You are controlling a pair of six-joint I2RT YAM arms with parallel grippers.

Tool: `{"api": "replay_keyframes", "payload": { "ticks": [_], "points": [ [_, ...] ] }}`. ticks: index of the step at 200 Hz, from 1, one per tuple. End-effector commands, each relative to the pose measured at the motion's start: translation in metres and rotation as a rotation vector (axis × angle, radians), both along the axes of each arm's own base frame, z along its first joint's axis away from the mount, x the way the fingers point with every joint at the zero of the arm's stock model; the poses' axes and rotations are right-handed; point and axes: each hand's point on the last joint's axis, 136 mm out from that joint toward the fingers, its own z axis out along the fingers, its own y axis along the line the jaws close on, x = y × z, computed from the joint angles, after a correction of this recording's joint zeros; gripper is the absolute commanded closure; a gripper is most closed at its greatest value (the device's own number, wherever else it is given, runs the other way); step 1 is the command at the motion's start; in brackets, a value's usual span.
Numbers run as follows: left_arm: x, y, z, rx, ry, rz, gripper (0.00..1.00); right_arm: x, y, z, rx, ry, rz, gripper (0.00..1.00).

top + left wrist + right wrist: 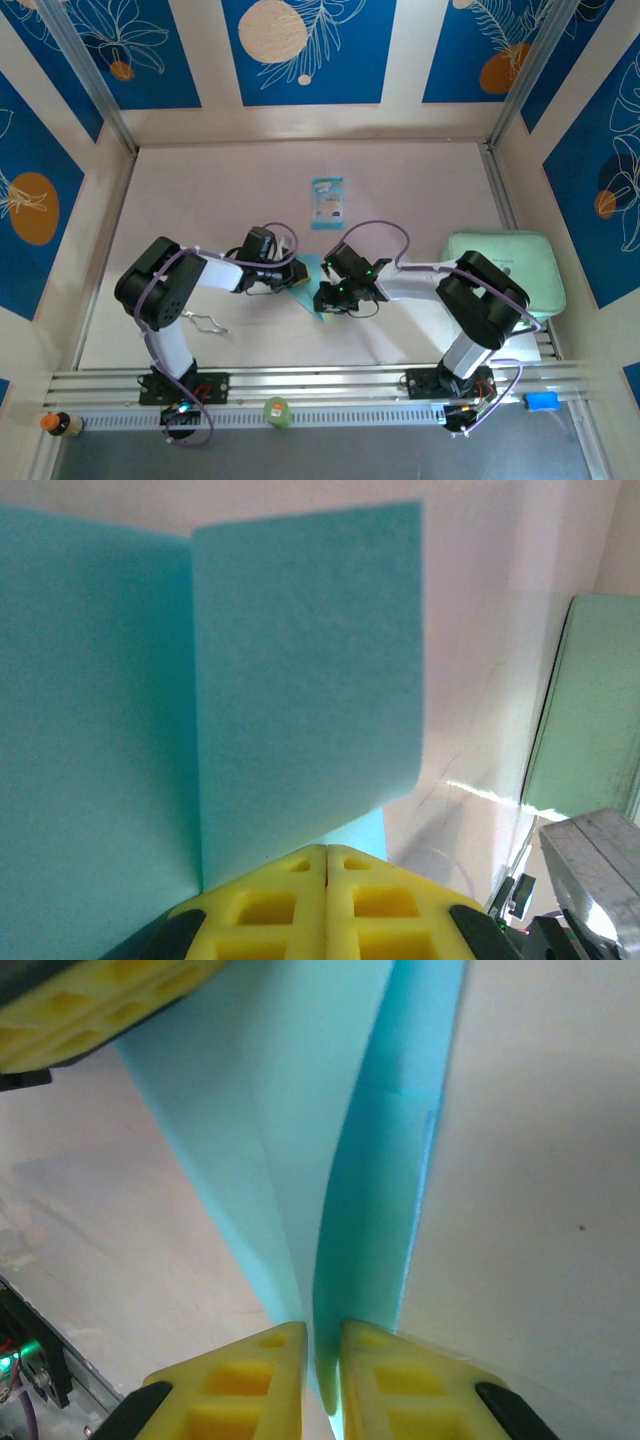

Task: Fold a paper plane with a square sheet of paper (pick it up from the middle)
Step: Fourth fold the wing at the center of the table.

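The square sheet of paper (306, 285), light blue and partly folded, lies mid-table between my two grippers. My left gripper (296, 272) is shut on it: in the left wrist view the yellow fingertips (325, 850) meet on the sheet's edge, and a flap of the paper (300, 680) stands up before them. My right gripper (325, 297) faces it from the right. In the right wrist view its jaws (322, 1335) stand a narrow gap apart, with a raised fold of the paper (370, 1160) running between them, close to the right finger. The left gripper's fingers (90, 1000) show at top left.
A small teal-and-white packet (327, 202) lies farther back on the table. A pale green pad (505, 270) sits at the right, also seen from the left wrist (590, 720). Walls close in the table's sides and back.
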Motion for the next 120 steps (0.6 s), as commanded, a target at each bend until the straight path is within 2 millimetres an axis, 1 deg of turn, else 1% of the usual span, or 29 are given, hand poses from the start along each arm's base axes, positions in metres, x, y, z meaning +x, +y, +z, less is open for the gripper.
{"api": "replay_keyframes", "payload": {
  "ticks": [1, 55, 66, 101, 120],
  "points": [
    [-0.014, 0.012, -0.021, 0.067, 0.068, 0.011, 0.99, -0.009, -0.009, -0.009, 0.006, 0.041, -0.032, 0.86],
    [-0.015, 0.012, -0.023, 0.066, 0.072, 0.014, 0.99, -0.016, -0.009, -0.012, 0.172, 0.112, -0.061, 0.88],
    [-0.015, 0.012, -0.024, 0.064, 0.074, 0.014, 0.99, -0.017, -0.009, -0.010, 0.194, 0.124, -0.060, 0.91],
    [-0.015, 0.012, -0.024, 0.064, 0.074, 0.017, 0.99, -0.019, -0.014, -0.010, 0.210, 0.138, -0.071, 0.91],
    [-0.015, 0.012, -0.024, 0.064, 0.072, 0.017, 0.99, -0.021, -0.014, -0.010, 0.219, 0.149, -0.065, 0.90]
  ]
}}
